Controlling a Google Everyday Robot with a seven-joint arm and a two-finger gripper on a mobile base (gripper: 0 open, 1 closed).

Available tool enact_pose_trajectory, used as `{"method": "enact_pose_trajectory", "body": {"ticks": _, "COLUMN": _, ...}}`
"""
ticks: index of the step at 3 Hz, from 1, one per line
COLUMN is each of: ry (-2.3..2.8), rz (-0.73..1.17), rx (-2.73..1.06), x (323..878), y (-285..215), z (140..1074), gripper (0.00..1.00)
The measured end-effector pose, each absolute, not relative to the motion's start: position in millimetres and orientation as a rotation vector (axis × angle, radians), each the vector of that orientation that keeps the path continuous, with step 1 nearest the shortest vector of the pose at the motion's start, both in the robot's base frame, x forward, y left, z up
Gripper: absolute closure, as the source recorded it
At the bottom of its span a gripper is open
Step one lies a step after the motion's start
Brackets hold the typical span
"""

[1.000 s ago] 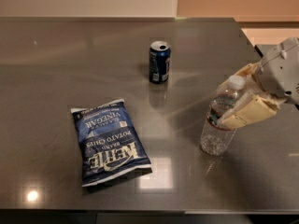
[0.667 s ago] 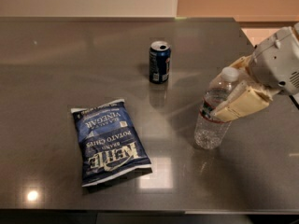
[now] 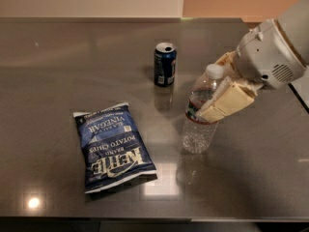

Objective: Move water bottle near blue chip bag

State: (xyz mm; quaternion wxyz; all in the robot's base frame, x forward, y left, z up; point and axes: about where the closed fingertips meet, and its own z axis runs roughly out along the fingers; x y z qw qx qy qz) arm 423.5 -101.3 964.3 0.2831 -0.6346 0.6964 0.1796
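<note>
The water bottle [image 3: 198, 124] is a clear ribbed bottle with a white cap, standing upright right of the table's middle. My gripper [image 3: 218, 96] reaches in from the right and is shut on the bottle's upper half, its tan fingers [image 3: 227, 104] on either side of the label band. The blue chip bag [image 3: 113, 146] lies flat at the front left, with its white "Kettle" lettering upside down. A gap of about a bottle's width lies between the bag's right edge and the bottle.
A short dark blue soda can [image 3: 164, 64] stands upright behind the bottle, toward the middle back. The grey reflective table [image 3: 58, 76] ends at its front edge near the bottom of the view and at its right edge by the arm.
The gripper has carried the water bottle leftward across the table, from near the right side toward the chip bag. The bag and the can have not moved.
</note>
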Motion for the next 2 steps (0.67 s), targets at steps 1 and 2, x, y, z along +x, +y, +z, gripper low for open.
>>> {"method": "enact_pose_trajectory", "body": {"ticks": 1, "ry": 1.848, "rz": 0.517, "rx": -1.717, "x": 428, "y": -80, "z": 955, "gripper": 1.00}}
{"method": "enact_pose_trajectory", "body": {"ticks": 2, "ry": 1.835, "rz": 0.556, "rx": -1.737, "x": 433, "y": -57, "z": 943, "gripper": 1.00}}
